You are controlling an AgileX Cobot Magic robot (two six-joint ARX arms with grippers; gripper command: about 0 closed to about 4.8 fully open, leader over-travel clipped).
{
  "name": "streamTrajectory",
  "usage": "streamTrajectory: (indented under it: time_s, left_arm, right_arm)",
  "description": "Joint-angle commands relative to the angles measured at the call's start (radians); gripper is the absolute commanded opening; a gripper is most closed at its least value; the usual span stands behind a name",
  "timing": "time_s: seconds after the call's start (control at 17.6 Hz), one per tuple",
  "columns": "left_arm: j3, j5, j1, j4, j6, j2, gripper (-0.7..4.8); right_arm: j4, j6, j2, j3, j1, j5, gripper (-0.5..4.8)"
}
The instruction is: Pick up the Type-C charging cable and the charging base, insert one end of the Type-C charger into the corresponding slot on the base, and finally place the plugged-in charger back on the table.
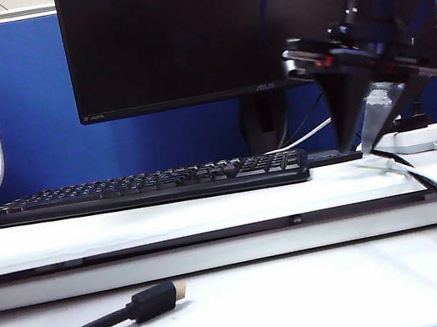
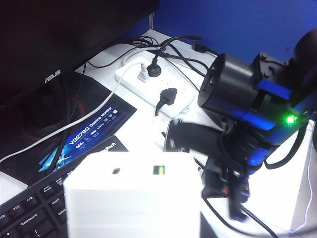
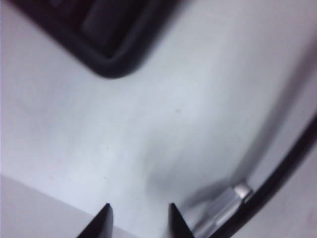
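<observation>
Above the shelf tier of the table (image 1: 209, 207) my right gripper (image 3: 138, 218) hangs with fingers apart, the Type-C charging cable (image 3: 225, 206) plug just beside them. My left gripper's fingers are hidden behind the charging base (image 2: 131, 198), which they apparently hold.

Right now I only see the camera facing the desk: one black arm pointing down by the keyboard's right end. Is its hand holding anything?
Observer: No. Its wrist camera shows the right hand open over the table, with nothing between the fingers.
Operator: Is anything near it?
Observer: A small pale plug end lies just beside those fingers, next to a black cable. It's too blurred to tell which cable it belongs to.
Operator: And the other arm?
Observer: It's outside your view. Its camera shows the charging base close up above the keyboard, apparently held by the left hand, with nothing plugged into the slot.
</observation>
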Motion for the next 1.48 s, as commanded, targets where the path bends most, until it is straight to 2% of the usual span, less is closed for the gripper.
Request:
streamTrajectory:
  time_s: [0.06, 0.23, 0.34, 0.4, 0.63, 1.02, 1.14, 1.48]
  left_arm:
    - [0.003, 0.007, -0.001, 0.019, -0.004, -0.006, -0.05]
    - [0.003, 0.007, -0.001, 0.018, -0.004, -0.007, -0.05]
    - [0.003, 0.007, -0.001, 0.014, -0.003, -0.007, -0.05]
    - [0.003, 0.007, -0.001, 0.014, -0.003, -0.006, -0.05]
    - [0.003, 0.007, -0.001, 0.015, -0.004, -0.007, -0.05]
    - [0.003, 0.007, -0.001, -0.003, -0.003, -0.007, -0.05]
    - [0.003, 0.007, -0.001, -0.006, -0.003, -0.007, -0.05]
    - [0.003, 0.007, -0.001, -0.006, -0.003, -0.006, -0.05]
  right_arm:
    - [-0.009, 0.238, -0.006, 0.034, 0.003, -0.005, 1.49]
    - [-0.018, 0.339, -0.006, 0.042, 0.005, 0.008, 1.49]
    - [-0.092, 0.351, -0.006, 0.042, 0.005, 0.136, 1.49]
    - [-0.109, 0.351, -0.006, 0.042, 0.005, 0.157, 1.49]
    - [-0.076, 0.394, 0.016, 0.041, 0.003, 0.155, 1.48]
    - [-0.086, 0.400, 0.072, 0.040, 0.002, 0.134, 1.47]
    - [-0.067, 0.401, 0.079, 0.040, -0.019, 0.158, 1.47]
    - [-0.056, 0.426, 0.082, 0.040, -0.048, 0.148, 1.43]
